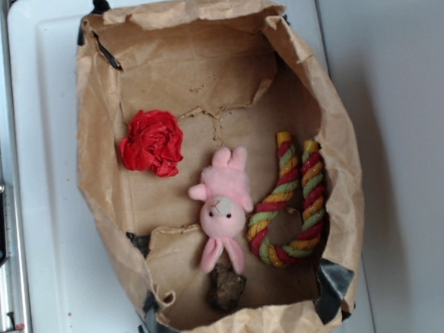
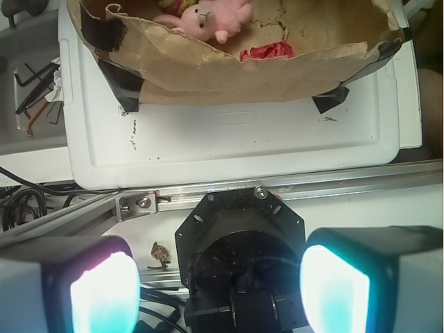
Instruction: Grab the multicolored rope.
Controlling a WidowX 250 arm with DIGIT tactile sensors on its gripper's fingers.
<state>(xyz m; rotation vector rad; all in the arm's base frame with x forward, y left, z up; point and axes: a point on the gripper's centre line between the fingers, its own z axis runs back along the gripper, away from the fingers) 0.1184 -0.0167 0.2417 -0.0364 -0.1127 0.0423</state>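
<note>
Claw [image 2: 208, 288] spread wide, nothing between the two glowing pads [image 2: 104, 295], hanging well back from the paper box [image 2: 263, 80] over the arm's own black base [image 2: 239, 236] and the metal rail [image 2: 291, 187]. Probably parked there before any reach begins, so no contact with anything yet.

Multicolored rope [image 1: 290, 207] lying inside the box, bent in a U along the right-hand paper wall in the overhead view, open ends pointing toward the far side and the bend toward the near taped corner [image 1: 333, 281]. Left arm of the U just beside the pink plush bunny [image 1: 223, 204], possibly touching its flank; cannot tell for certain. Crumpled red paper ball [image 1: 153, 143] well apart, by the left wall. Small dark lump [image 1: 225, 288] near the bunny's ears.

In the wrist view only a scrap of the rope [image 2: 173, 5] peeking over the box rim, next to the bunny [image 2: 211, 19].

Box sitting on a white worktop [image 2: 236, 139], corners taped, presumably to keep the sides upright and the toys from straying.

Task judged not yet started: a long reach forward and down over the rim needed, aimed at the right arm of the U, away from the bunny but close to the wall.
</note>
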